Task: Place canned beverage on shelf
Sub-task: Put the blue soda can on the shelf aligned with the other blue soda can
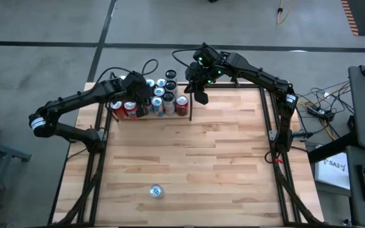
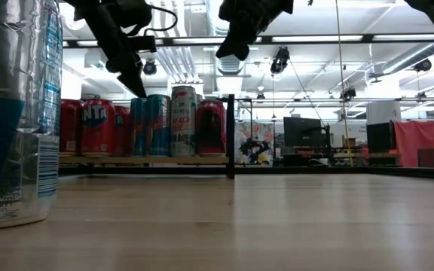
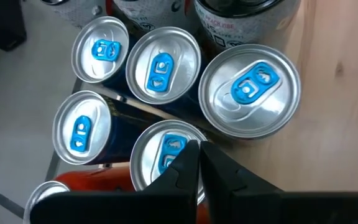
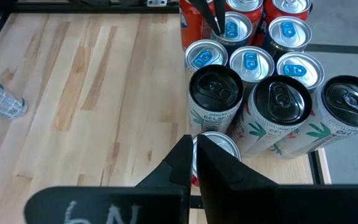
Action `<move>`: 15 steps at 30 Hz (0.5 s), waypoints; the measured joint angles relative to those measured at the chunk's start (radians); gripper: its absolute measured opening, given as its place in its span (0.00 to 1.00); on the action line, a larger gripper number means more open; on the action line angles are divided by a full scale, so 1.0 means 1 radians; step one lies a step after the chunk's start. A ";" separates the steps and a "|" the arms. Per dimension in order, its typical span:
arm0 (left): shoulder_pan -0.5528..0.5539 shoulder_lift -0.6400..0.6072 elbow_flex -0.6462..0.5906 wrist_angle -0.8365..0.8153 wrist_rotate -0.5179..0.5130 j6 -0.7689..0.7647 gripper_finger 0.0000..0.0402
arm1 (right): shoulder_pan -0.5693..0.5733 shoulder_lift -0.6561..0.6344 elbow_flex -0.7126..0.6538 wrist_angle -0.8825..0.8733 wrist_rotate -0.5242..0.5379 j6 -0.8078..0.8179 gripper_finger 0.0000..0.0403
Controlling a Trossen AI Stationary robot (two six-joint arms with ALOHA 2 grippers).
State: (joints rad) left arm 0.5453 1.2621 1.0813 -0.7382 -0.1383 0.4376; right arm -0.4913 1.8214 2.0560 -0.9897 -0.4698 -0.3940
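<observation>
**Both grippers closed and empty above a packed shelf**

The shelf (image 1: 149, 115), a narrow black-framed bay with a light wood floor at the far edge of the table (image 1: 189, 164), holds a crowd of upright cans: red cans (image 1: 123, 109) at its left end, blue-tabbed silver-topped cans (image 1: 158, 101) in the middle, black-topped white cans (image 1: 170, 81) beside them, and one red can (image 1: 182, 105) at its right end.

The left gripper (image 1: 139, 96) hangs just above the cans in the shelf, its jaws pressed together on nothing. The right gripper (image 1: 201, 97) hovers just beside the shelf's right end, jaws likewise closed and empty.

One can (image 1: 156, 190) stands alone near the table's front edge, well apart from the shelf and both grippers. The low view shows it looming large, silver and blue; the left wrist view shows only the blue tabs under the fingertips (image 3: 188, 163).
</observation>
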 joint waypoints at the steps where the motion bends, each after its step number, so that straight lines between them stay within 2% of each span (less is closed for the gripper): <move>1: 0.000 0.000 0.000 0.001 -0.006 0.006 0.00 | 0.000 0.000 0.000 0.000 0.000 0.000 0.02; 15: 0.002 -0.007 0.000 0.044 -0.012 0.022 0.00 | 0.000 0.000 0.000 0.000 0.000 -0.007 0.02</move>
State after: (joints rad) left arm 0.5472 1.2553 1.0813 -0.6945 -0.1501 0.4598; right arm -0.4915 1.8214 2.0560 -0.9901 -0.4698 -0.4015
